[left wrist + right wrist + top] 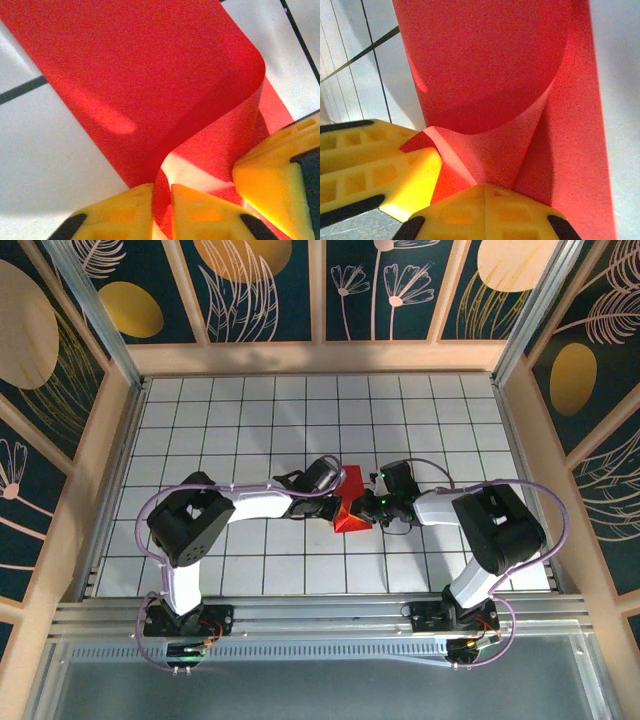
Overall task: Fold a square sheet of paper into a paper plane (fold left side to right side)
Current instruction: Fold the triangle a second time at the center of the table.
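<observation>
The square sheet of paper (353, 510), bright red, lies at the middle of the table with one side lifted and curled over. In the left wrist view the paper (150, 75) arches up from the white tiles, and its raised edge runs into the narrow gap of my left gripper (161, 189), whose yellow fingers are opening around it. My right gripper (485, 186) is shut, its tips together and resting on the paper (485, 65) where the creases meet. The two grippers, left (343, 498) and right (373, 510), stand close together over the sheet. No paper plane shape shows.
The white grid table (250, 420) is walled by a wooden frame (320, 358) at the back and sides, with rails at the front. A finger of the right gripper (272, 180) is at the raised fold of the paper just right of my left fingers. Open tiles lie around the sheet.
</observation>
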Tool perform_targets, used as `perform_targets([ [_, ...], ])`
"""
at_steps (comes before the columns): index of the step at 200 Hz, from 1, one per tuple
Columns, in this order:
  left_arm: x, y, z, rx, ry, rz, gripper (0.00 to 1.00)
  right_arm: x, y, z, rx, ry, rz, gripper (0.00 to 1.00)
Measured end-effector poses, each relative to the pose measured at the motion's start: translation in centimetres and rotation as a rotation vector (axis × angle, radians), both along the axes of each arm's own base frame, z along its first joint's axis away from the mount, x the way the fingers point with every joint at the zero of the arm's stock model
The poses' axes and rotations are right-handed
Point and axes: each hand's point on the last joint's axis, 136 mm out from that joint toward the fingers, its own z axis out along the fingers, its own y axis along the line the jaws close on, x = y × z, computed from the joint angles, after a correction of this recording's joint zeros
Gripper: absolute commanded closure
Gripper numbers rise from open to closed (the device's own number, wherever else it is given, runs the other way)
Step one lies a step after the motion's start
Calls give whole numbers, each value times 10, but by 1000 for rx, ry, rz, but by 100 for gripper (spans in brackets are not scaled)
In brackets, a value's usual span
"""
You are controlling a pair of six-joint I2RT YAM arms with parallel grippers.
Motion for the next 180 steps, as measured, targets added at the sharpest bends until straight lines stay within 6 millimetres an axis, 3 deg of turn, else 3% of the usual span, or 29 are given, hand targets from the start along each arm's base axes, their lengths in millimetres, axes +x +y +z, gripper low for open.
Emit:
perform_targets([
  [26,9,1,12,17,-27,17,68,0,0,0,0,0,0,100],
  [43,18,3,29,1,-53,38,67,0,0,0,0,0,0,100],
  [88,24,8,76,-86,-90,68,75,0,0,0,0,0,0,100],
  [124,-12,4,89,-237,29,38,83,0,0,0,0,0,0,100],
  [154,-48,0,74,-328,200,33,88,0,0,0,3,-4,0,100],
  [180,-66,-9,67,-360,296,24,92,0,0,0,3,-5,0,100],
])
